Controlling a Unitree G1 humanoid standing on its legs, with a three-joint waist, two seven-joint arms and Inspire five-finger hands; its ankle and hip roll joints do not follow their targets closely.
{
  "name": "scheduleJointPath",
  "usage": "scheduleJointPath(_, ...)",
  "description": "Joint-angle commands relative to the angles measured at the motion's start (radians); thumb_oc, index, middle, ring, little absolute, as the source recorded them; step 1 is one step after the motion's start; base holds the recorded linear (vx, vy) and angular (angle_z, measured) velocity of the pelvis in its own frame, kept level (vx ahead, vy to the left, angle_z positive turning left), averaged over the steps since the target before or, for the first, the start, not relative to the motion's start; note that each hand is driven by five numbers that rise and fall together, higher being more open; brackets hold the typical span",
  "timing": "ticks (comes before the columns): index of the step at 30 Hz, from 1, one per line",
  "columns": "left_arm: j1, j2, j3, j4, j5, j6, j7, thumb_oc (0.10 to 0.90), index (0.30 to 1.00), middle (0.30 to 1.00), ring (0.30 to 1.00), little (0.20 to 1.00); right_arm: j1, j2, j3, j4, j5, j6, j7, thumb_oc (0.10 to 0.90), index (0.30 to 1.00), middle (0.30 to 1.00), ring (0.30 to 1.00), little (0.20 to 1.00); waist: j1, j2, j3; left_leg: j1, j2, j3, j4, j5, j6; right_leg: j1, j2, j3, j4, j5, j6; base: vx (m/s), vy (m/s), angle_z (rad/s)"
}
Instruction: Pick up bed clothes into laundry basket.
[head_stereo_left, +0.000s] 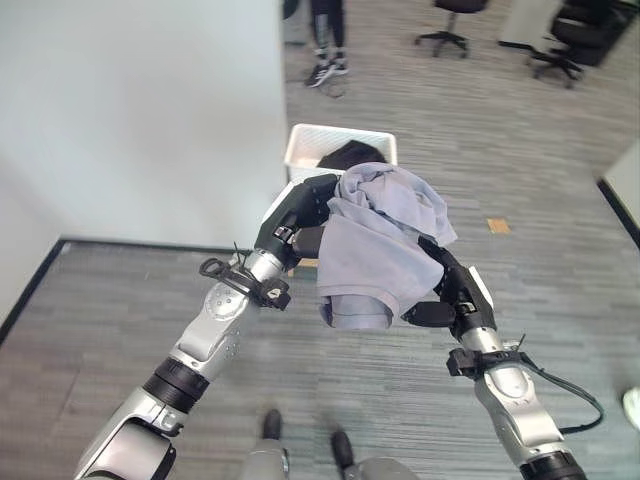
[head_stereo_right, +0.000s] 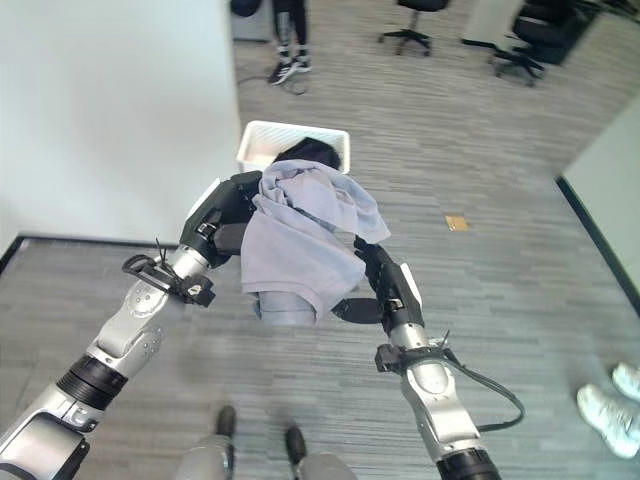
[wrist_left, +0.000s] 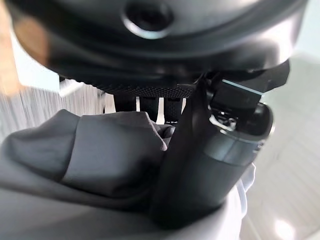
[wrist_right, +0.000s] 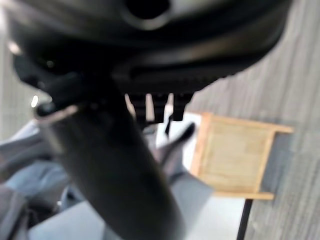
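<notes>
The grey cloth (head_stereo_left: 375, 245) hangs between both hands, lifted clear of the floor. The left hand (head_stereo_left: 300, 215) has its thumb and fingers clamped on it; the right hand (head_stereo_left: 450, 290) supports it from below (I cannot tell its grip). The basket (head_stereo_left: 310, 145) sits just beyond the hands, already holding something dark, so the drop is still left. The right wrist view adds a wooden frame (wrist_right: 235, 160).

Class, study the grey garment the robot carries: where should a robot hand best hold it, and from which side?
Hold the grey garment under its bunched upper part, from both sides: it drapes limp between the left robot hand and right robot hand, hem hanging below.
</notes>
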Motion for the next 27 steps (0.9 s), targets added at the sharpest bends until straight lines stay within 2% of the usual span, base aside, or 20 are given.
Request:
scheduleJointPath(1,-0.049,0.010,0.103,-0.128,-0.005,-0.129,0.002,0.400,0.300,0.300,0.300,0.300,-0.094,0.020,-0.044,-0.033,-0.003,-0.091,0.024,0.800,0.900,0.900,0.900,0.900,0.065,-0.004,-0.044,0.148,0.023,0.016,-0.094,-0.050,-0.026,-0.039,-0.056,0.021,0.050,-0.020,0.106,0.12,0.170,0.15)
scheduleJointPath(6,-0.018,-0.007,0.108,-0.111,-0.025,-0.112,-0.012,0.400,0.300,0.300,0.300,0.300,-0.097,0.034,-0.045,-0.057,-0.011,-0.081,0.035,0.800,0.900,0.900,0.900,0.900,0.061,-0.001,-0.042,0.121,-0.012,0.035,-0.056,-0.075,-0.013,-0.056,-0.093,0.013,0.063,-0.026,0.119,0.05,0.122,0.26)
scheduleJointPath(12,-0.020,-0.011,0.101,-0.104,-0.022,-0.104,-0.003,0.400,0.300,0.300,0.300,0.300,-0.157,0.045,-0.018,-0.064,-0.015,-0.080,0.022,0.800,0.900,0.900,0.900,0.900,0.070,0.009,-0.029,0.125,-0.022,0.060,-0.037,-0.108,0.009,-0.101,-0.093,0.008,0.152,-0.043,0.136,0.06,0.094,0.11)
scheduleJointPath(13,-0.025,-0.012,0.104,-0.106,-0.020,-0.103,0.004,0.400,0.300,0.300,0.300,0.300,-0.185,0.047,0.003,-0.066,-0.023,-0.078,0.023,0.800,0.900,0.900,0.900,0.900,0.074,0.015,-0.006,0.143,-0.012,0.083,-0.030,-0.124,0.020,-0.170,-0.083,-0.016,0.273,-0.036,0.158,0.05,0.085,-0.06)
scheduleJointPath(15,-0.022,-0.012,0.112,-0.106,-0.020,-0.102,0.013,0.400,0.300,0.300,0.300,0.300,-0.201,0.050,0.017,-0.072,-0.037,-0.073,0.023,0.800,0.900,0.900,0.900,0.900,0.078,0.026,0.014,0.178,0.002,0.110,-0.037,-0.137,0.031,-0.229,-0.095,-0.081,0.408,-0.008,0.176,0.10,0.096,-0.46)
scheduleJointPath(17,-0.016,-0.005,0.117,-0.114,-0.018,-0.101,0.013,0.400,0.300,0.300,0.300,0.300,-0.205,0.046,0.029,-0.069,-0.053,-0.067,0.025,0.800,0.900,0.900,0.900,0.900,0.067,0.034,0.029,0.225,0.011,0.125,-0.058,-0.147,0.034,-0.269,-0.124,-0.119,0.457,0.035,0.182,0.14,0.028,-0.70)
scheduleJointPath(18,-0.014,0.000,0.122,-0.117,-0.022,-0.101,0.011,0.400,0.300,0.300,0.300,0.300,-0.210,0.046,0.031,-0.064,-0.058,-0.063,0.025,0.800,0.900,0.900,0.900,0.900,0.064,0.034,0.029,0.241,0.017,0.137,-0.066,-0.155,0.030,-0.281,-0.152,-0.130,0.420,0.043,0.182,0.29,-0.131,-0.41)
scheduleJointPath(19,-0.012,0.012,0.134,-0.135,-0.028,-0.103,0.005,0.400,0.300,0.300,0.300,0.300,-0.211,0.043,0.025,-0.060,-0.063,-0.063,0.026,0.800,0.900,0.900,0.900,0.900,0.054,0.040,0.025,0.259,0.037,0.147,-0.073,-0.176,0.013,-0.287,-0.188,-0.113,0.325,0.041,0.179,0.25,-0.132,-0.41)
scheduleJointPath(20,-0.012,0.012,0.134,-0.135,-0.028,-0.103,0.005,0.400,0.300,0.300,0.300,0.300,-0.210,0.043,0.025,-0.061,-0.063,-0.063,0.026,0.800,0.900,0.900,0.900,0.900,0.054,0.041,0.026,0.260,0.038,0.146,-0.072,-0.178,0.012,-0.285,-0.188,-0.114,0.323,0.041,0.179,0.33,-0.221,-0.47)
scheduleJointPath(21,-0.018,0.010,0.134,-0.135,-0.038,-0.104,0.003,0.400,0.300,0.300,0.300,0.300,-0.209,0.041,0.013,-0.054,-0.063,-0.066,0.019,0.800,0.900,0.900,0.900,0.900,0.043,0.037,0.023,0.268,0.051,0.140,-0.067,-0.195,-0.007,-0.299,-0.214,-0.084,0.251,0.049,0.179,0.39,-0.285,-0.28)
scheduleJointPath(22,-0.018,0.008,0.131,-0.133,-0.039,-0.107,-0.001,0.400,0.300,0.300,0.300,0.300,-0.204,0.036,0.002,-0.057,-0.072,-0.064,0.015,0.800,0.900,0.900,0.900,0.900,0.037,0.031,0.018,0.298,0.081,0.147,-0.057,-0.221,-0.035,-0.295,-0.261,-0.113,0.161,0.090,0.191,0.39,-0.284,-0.08)
scheduleJointPath(23,-0.017,0.008,0.131,-0.133,-0.039,-0.107,-0.001,0.400,0.300,0.300,0.300,0.300,-0.203,0.036,0.002,-0.058,-0.072,-0.064,0.014,0.800,0.900,0.900,0.900,0.900,0.035,0.034,0.019,0.300,0.083,0.145,-0.056,-0.223,-0.035,-0.287,-0.259,-0.117,0.155,0.093,0.191,0.40,-0.300,-0.04)
scheduleJointPath(24,-0.016,0.005,0.131,-0.132,-0.033,-0.107,0.002,0.400,0.300,0.300,0.300,0.300,-0.198,0.036,-0.003,-0.060,-0.074,-0.064,0.011,0.800,0.900,0.900,0.900,0.900,0.033,0.027,0.010,0.318,0.100,0.152,-0.053,-0.232,-0.050,-0.285,-0.285,-0.152,0.132,0.114,0.202,0.37,-0.321,0.00)
scheduleJointPath(25,-0.010,0.007,0.130,-0.137,-0.017,-0.105,0.004,0.400,0.300,0.300,0.300,0.300,-0.197,0.029,-0.004,-0.057,-0.075,-0.061,0.009,0.800,0.900,0.900,0.900,0.900,0.026,0.022,-0.005,0.346,0.131,0.161,-0.045,-0.238,-0.066,-0.278,-0.287,-0.201,0.146,0.131,0.217,0.48,-0.455,-0.05)
scheduleJointPath(26,-0.009,0.010,0.136,-0.141,-0.012,-0.103,0.004,0.400,0.300,0.300,0.300,0.300,-0.210,0.025,0.000,-0.053,-0.069,-0.060,0.009,0.800,0.900,0.900,0.900,0.900,0.023,0.023,-0.015,0.352,0.159,0.164,-0.020,-0.226,-0.080,-0.298,-0.270,-0.210,0.197,0.133,0.217,0.44,-0.466,-0.04)
scheduleJointPath(27,-0.004,0.014,0.147,-0.145,-0.017,-0.103,0.001,0.400,0.300,0.300,0.300,0.300,-0.223,0.027,0.005,-0.051,-0.061,-0.057,0.017,0.800,0.900,0.900,0.900,0.900,0.031,0.020,-0.026,0.363,0.179,0.177,0.009,-0.206,-0.091,-0.289,-0.267,-0.253,0.209,0.112,0.211,0.27,-0.372,0.08)
